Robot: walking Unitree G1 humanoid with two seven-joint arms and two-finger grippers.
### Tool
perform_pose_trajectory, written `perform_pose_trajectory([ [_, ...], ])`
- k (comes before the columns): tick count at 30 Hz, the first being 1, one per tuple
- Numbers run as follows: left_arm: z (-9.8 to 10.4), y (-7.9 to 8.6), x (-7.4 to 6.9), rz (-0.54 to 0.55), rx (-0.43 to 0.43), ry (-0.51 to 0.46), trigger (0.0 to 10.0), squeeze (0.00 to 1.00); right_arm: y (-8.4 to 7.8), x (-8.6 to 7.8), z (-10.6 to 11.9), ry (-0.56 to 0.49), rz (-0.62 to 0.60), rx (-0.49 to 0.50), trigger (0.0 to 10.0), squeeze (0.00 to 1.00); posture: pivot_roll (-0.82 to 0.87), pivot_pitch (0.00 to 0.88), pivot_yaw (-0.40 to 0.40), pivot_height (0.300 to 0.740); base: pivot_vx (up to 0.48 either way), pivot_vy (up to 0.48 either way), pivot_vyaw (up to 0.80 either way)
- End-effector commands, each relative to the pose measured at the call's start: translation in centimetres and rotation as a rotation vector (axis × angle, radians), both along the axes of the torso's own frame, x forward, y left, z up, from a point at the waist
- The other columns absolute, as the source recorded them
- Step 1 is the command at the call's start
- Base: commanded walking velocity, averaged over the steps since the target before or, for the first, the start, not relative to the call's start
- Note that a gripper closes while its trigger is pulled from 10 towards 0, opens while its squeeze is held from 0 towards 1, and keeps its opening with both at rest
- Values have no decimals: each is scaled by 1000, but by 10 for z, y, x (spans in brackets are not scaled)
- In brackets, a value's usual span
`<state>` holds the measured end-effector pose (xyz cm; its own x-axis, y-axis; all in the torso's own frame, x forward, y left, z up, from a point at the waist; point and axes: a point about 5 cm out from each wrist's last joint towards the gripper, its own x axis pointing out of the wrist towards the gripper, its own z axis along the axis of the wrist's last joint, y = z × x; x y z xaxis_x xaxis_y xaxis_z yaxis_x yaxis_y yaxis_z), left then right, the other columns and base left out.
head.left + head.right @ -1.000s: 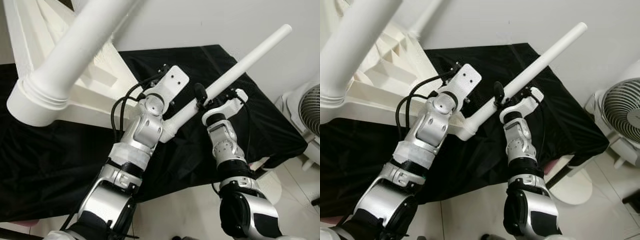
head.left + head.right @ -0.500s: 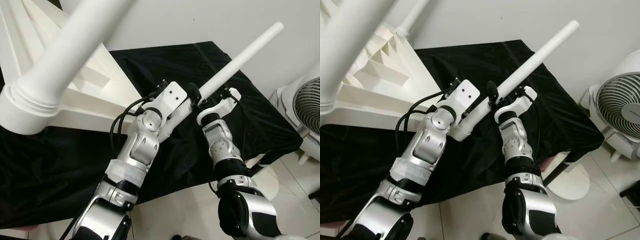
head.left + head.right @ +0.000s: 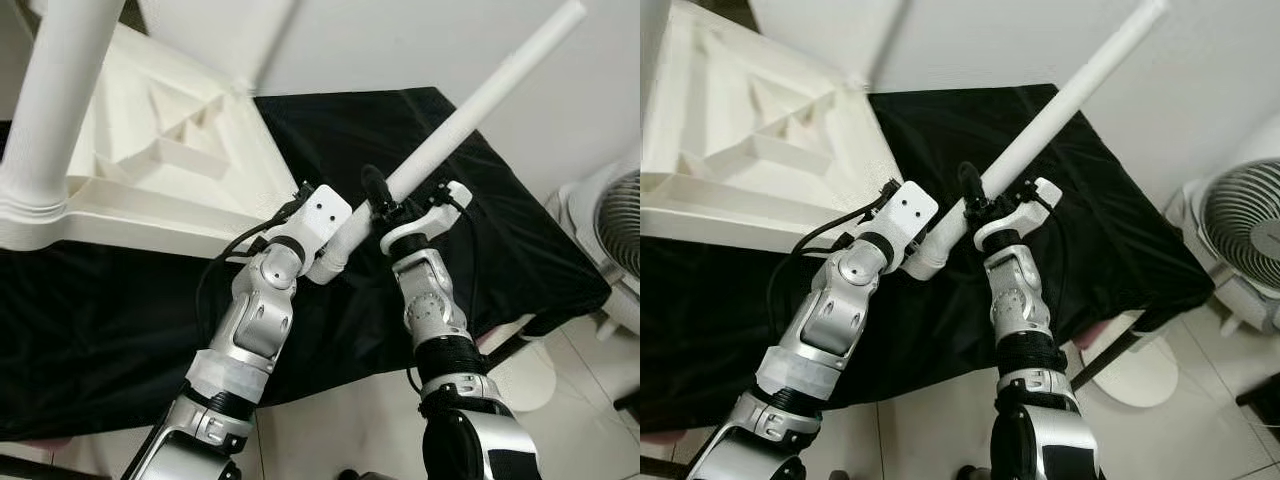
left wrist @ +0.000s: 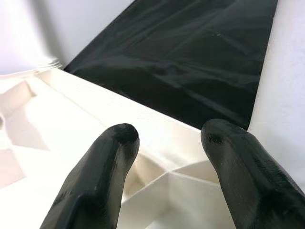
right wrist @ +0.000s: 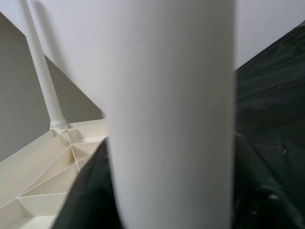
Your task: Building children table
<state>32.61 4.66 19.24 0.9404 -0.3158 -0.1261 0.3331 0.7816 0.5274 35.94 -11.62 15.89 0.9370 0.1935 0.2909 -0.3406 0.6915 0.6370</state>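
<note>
From the head camera, the right tool is clenched around a white table leg standing in the tabletop's corner socket, low on its length, so most of the leg sticks up and away toward the wall. The thick end of the leg sits just beside the left wrist. The upturned white tabletop lies on the surface with the black cloth, and two other legs already fitted stand up from its corners. A fan stands on the floor to the right.

In the left wrist view, the left tool is released, its two fingers apart with nothing between them, hanging over the ribbed underside of the tabletop.

In the right wrist view, the leg is very close between the dark fingers, and the ribs of the tabletop are behind it.

I think the main risk is the long free end: held so low, the leg can turn in the grip or lean toward the wall. The thick end may also sit in its socket at a slant and jam
</note>
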Motion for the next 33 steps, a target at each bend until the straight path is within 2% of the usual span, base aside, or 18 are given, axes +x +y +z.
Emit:
perform_pose_trajectory([
  [1, -5, 5, -1, 47, 0, -9, 10000, 0, -10, -31, -90, 392, -50, 126, 0, 0, 130, 111, 26, 740, 0, 0, 0],
  [9, -3, 6, 0, 43, 6, -27, 10000, 0, -18, -39, -87, 363, -53, 158, 0, 0, 124, 111, 25, 740, 0, 0, 0],
  [11, -2, 7, 0, 42, 10, -33, 10000, 0, -21, -46, -88, 370, -73, 175, 0, 0, 125, 114, 24, 740, 0, 0, 0],
  [14, -2, 8, 1, 42, 21, -36, 10000, 0, -18, -68, -77, 317, -44, 167, 0, 0, 123, 121, 30, 740, 0, 0, 0],
  [18, -2, 8, 1, 40, 23, -35, 10000, 0, -17, -78, -69, 278, -23, 152, 0, 0, 122, 123, 33, 740, 0, 0, 0],
  [21, -2, 6, 1, 30, 24, -38, 10000, 0, -18, -91, -57, 237, -1, 181, 0, 0, 122, 123, 37, 740, 0, 0, 0],
  [26, 0, 6, 5, 32, 29, -47, 10000, 0, -24, -98, -46, 203, 1, 197, 0, 0, 115, 122, 48, 740, 0, 0, 0],
  [33, 2, 5, 6, 27, 44, -59, 10000, 0, -29, -99, -29, 195, -11, 306, 0, 0, 115, 119, 48, 740, 0, 0, 0],
])
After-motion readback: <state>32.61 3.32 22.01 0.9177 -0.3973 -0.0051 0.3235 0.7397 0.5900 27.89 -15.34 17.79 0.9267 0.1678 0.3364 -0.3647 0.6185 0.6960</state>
